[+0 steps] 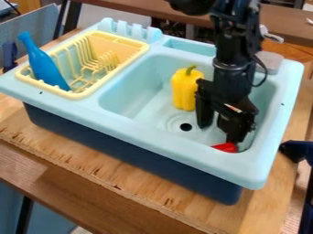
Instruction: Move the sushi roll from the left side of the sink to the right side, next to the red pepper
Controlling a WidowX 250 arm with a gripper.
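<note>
The table (92,157) bears a sink (177,147) where, beside the wide-spread gripper (218,133), a red object (226,147) seems light, stiff, best pinched mid-body.

I am black nearly all over: my arm (235,43) is built of chunky, dark segments, with a rounded, bulky part (191,5) at the top and a thin grey band (231,67) circling a stout, cylindrical joint. A slim black cable (263,77) loops out beside it, and below, my angular black gripper (219,133) has two thick, blocky fingers and a small, pale mark (233,108) on its housing.
</note>
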